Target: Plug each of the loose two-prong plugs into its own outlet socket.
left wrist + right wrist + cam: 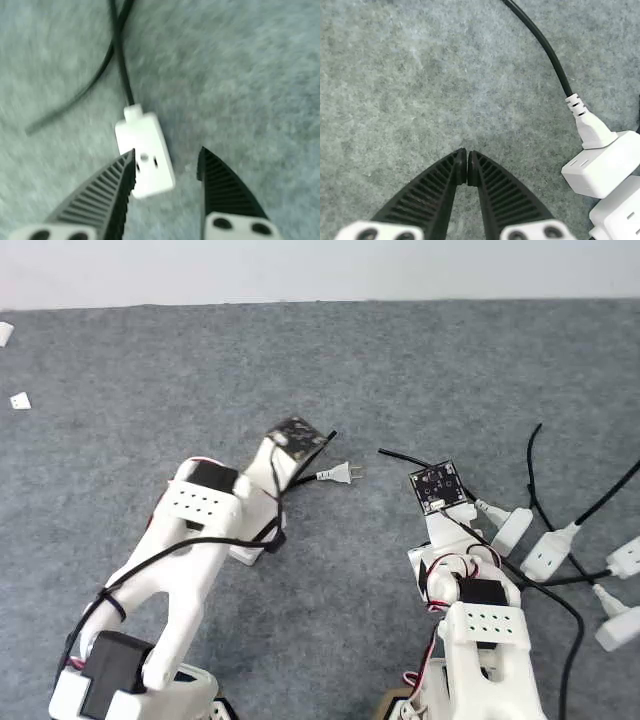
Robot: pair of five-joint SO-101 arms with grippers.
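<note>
Left gripper (166, 151): black ribbed fingers spread wide, white rectangular socket block (146, 157) on black cord between them, nearer one finger. Right gripper (466, 167): tips pinched together, empty, beside white plugged-in sockets (602, 170). Loose white two-prong plug (340, 473) lies on grey carpet (400, 370) between the arms.

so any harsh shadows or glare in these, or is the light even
High view: soft, even light across the grey mat, only faint shadows under the arms. Left wrist view: the white outlet socket is bright, but its slots still read, so no glare. Right wrist view: even light, no hot spots on the white sockets.
</note>
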